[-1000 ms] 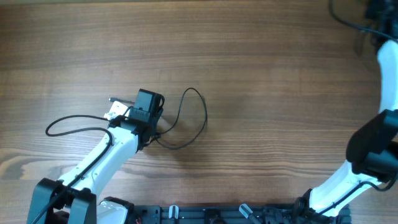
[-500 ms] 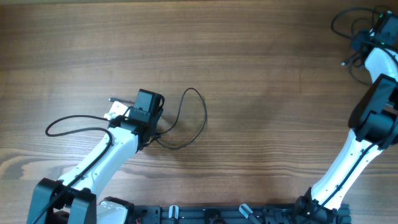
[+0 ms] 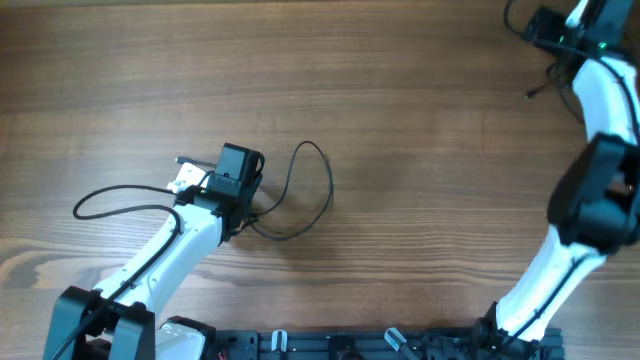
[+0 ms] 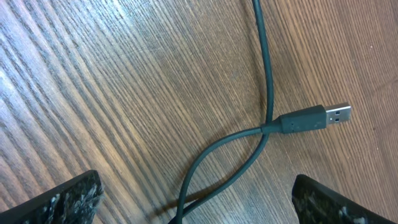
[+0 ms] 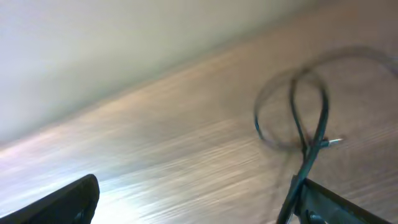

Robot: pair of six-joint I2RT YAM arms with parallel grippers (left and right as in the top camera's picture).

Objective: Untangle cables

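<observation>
Cables point(image 3: 331, 190) occupy two locations on the wooden desk point(image 3: 420, 150). At the left we find the first cable point(image 3: 300, 234), a loose open loop lying flat just right of the left tool point(image 3: 240, 165). In the left wrist view this cable point(image 4: 268, 74) crosses over itself, and its USB plug point(image 4: 314, 117) rests on the wood, pointing right. The left tool point(image 4: 196, 208) is spread wide, its fingers point(image 4: 65, 199) well apart, with the cable passing between them and nothing clamped. At the far right, the right tool point(image 3: 545, 25) sits near the desk's upper corner, the second cable point(image 3: 540, 88) trailing beside it. In the right wrist view the right tool point(image 5: 199, 205) is also spread apart. The second cable point(image 5: 318, 134), blurred, forms a loop and runs down beside the right-hand finger; we cannot tell whether it touches.
</observation>
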